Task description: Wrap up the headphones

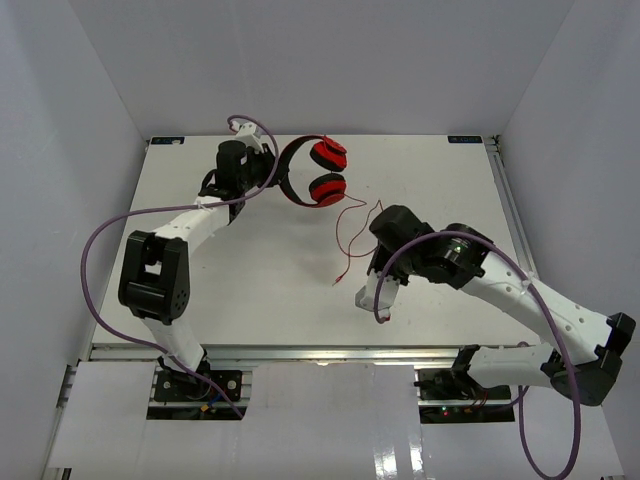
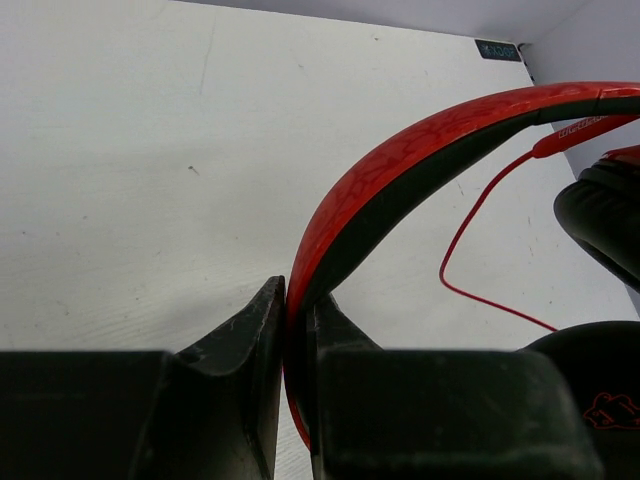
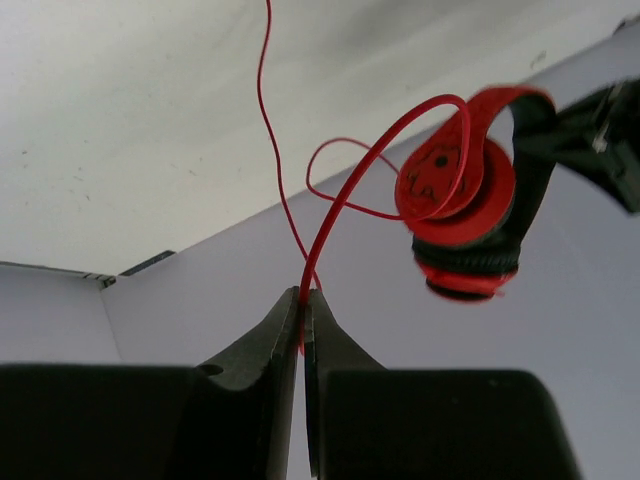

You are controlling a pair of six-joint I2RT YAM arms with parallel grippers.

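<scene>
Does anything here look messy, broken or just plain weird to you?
Nothing looks broken. The only untidy thing is the thin red cable of the headphones, which trails in loose loops instead of being wound up. The left gripper clamps the headband and the right gripper pinches the cable.

Red-and-black headphones [image 1: 318, 172], ear cups [image 1: 328, 187] side by side, thin red cable [image 3: 259, 80] in loose loops.

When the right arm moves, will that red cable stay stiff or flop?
Probably floppy: the cable loops and curls loosely above the right fingers. It looks thin and light, so it may slide through their pinch.
</scene>
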